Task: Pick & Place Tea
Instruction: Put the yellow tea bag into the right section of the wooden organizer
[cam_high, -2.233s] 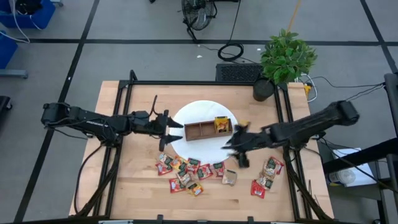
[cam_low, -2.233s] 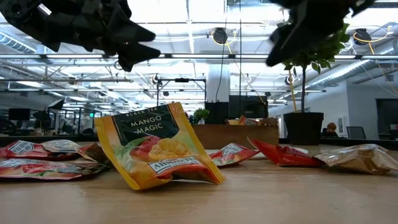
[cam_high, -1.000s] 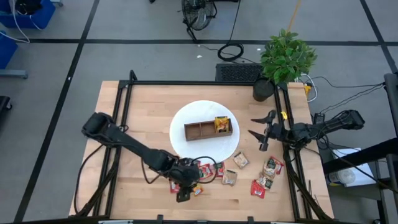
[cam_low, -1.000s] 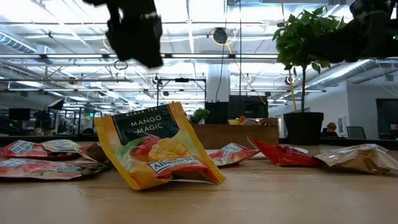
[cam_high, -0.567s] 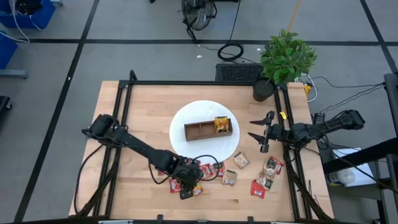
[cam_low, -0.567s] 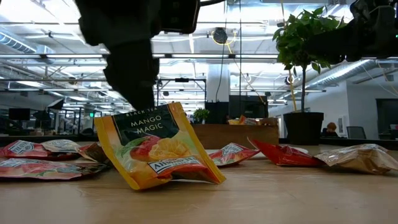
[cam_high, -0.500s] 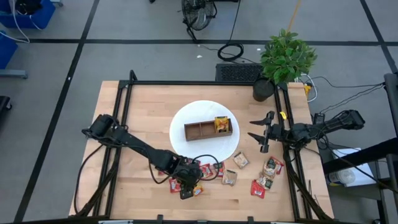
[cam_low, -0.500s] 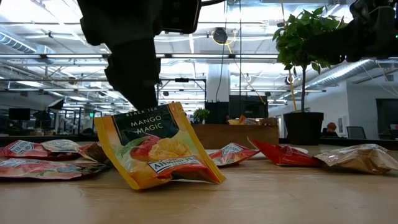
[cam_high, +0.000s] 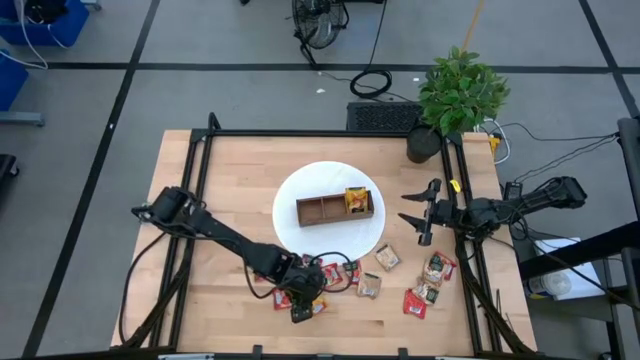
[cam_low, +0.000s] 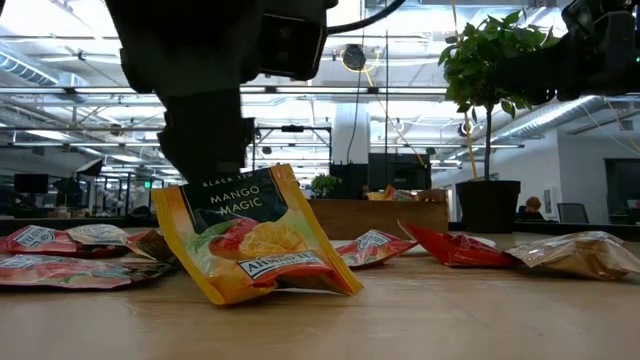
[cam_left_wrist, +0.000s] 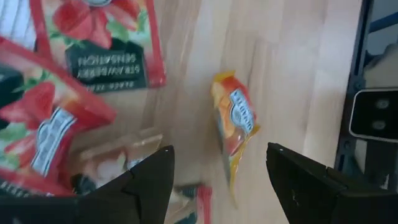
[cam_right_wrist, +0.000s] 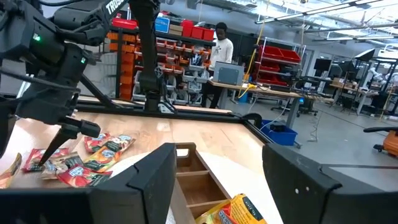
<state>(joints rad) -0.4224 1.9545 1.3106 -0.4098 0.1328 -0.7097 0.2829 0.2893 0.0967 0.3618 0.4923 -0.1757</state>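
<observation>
1. Mid-pick, by the look of it. Left end effector (cam_high: 303, 312) down low over the near edge of the tea pile (cam_high: 312, 278), fingers spread and nothing gripped, straddling the yellow Mango Magic sachet (cam_left_wrist: 235, 123) standing on edge.
2. Next up, probably: drop a touch more, clench on that sachet, lift, then carry over to the wooden tray (cam_high: 334, 208) on the white plate (cam_high: 290, 190). Thin and propped up, so could tip or slide out.
3. Right end effector (cam_high: 420, 214) parked off by the plate's right side, also released and empty.
4. Light wood surface (cam_high: 225, 180), more sachets near the right edge (cam_high: 428, 285), potted plant (cam_high: 457, 95) at the far corner.
5. Workshop behind: shelving, bins, one person (cam_right_wrist: 222, 50) standing at a bench.
</observation>
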